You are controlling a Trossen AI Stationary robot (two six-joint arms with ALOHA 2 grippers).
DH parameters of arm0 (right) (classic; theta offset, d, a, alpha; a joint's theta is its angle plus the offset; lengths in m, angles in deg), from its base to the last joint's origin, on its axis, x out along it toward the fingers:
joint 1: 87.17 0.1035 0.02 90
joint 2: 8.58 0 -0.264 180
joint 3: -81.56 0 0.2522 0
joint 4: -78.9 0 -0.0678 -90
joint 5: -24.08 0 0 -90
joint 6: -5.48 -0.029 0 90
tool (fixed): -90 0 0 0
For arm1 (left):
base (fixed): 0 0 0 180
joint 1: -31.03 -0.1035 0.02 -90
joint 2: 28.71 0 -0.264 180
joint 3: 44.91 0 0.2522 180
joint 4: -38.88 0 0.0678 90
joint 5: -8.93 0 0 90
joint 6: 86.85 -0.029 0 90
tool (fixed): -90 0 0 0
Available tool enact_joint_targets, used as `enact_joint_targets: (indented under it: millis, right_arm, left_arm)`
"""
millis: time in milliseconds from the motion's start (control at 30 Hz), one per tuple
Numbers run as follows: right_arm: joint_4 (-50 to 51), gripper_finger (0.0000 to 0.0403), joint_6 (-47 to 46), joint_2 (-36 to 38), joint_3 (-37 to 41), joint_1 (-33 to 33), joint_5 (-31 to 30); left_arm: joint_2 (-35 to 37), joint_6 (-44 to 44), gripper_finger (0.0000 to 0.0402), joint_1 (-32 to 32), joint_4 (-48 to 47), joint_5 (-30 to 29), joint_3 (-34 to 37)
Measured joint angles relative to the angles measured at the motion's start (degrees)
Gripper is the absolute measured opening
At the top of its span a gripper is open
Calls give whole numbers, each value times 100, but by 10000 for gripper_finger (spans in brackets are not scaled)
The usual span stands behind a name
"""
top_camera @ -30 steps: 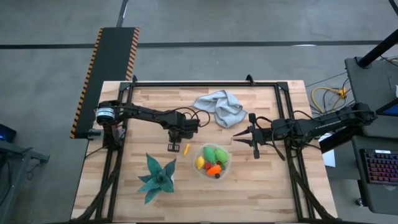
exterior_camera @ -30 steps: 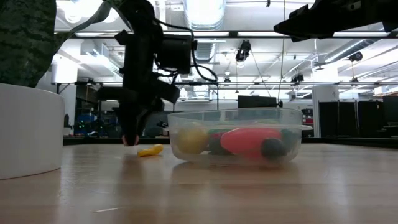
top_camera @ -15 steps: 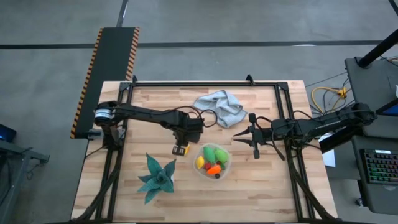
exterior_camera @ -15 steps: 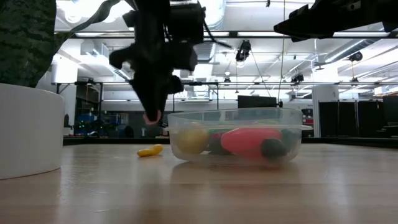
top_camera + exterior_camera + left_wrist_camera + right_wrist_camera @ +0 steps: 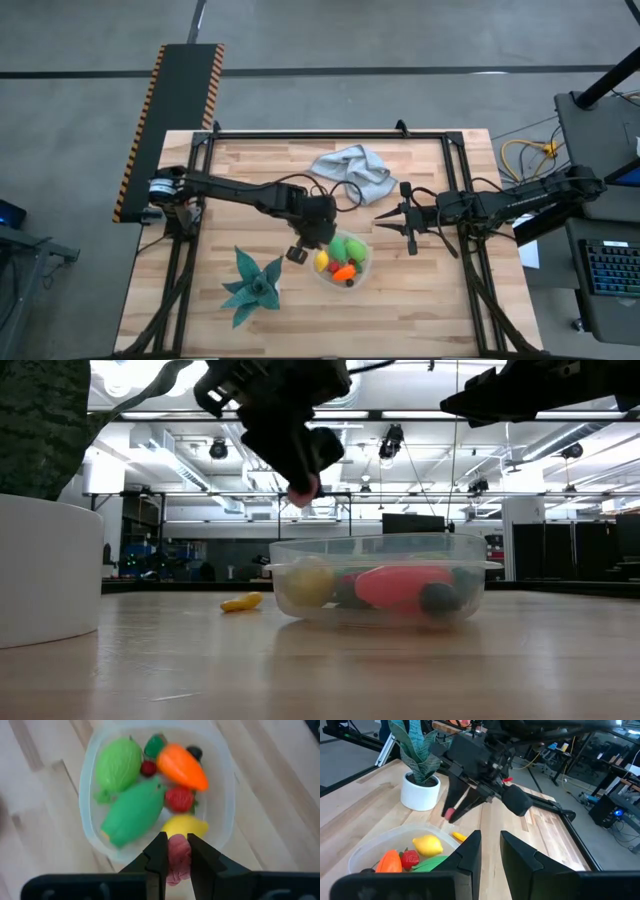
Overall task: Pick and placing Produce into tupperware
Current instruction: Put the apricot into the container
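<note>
The left pincer point(image 5: 297, 253) hangs above the bench point(image 5: 420, 300) at the rim of the tupperware point(image 5: 361, 270), its fingers point(image 5: 156, 856) closed on a small pink piece of produce point(image 5: 177, 861) held clear of the wood. In the left wrist view that piece sits just outside the container's near wall, beside the yellow lemon point(image 5: 184, 826). Inside the tupperware lie two green pieces point(image 5: 131, 813), an orange carrot point(image 5: 182, 767), a red strawberry point(image 5: 179, 799) and a dark piece point(image 5: 194, 752). A small yellow piece point(image 5: 241, 602) rests on the bench just beside the container, apart from it. The right pincer point(image 5: 383, 222) waits in the air off the tupperware's far side, near the grey-blue cloth point(image 5: 355, 170), its fingers slightly parted and holding nothing. The potted teal plant point(image 5: 252, 287) stands on the left arm's side of the container
</note>
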Motion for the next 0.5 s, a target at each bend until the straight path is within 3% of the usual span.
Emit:
enact_joint_targets:
  millis: [300,500]
  right_arm:
    - [-1,63,-13,1,0,0,0]
    - [-2,63,-12,1,0,0,0]
  left_arm:
    - [-142,-38,36,48,1264,448,345]
    - [-369,-144,36,48,1410,456,403]
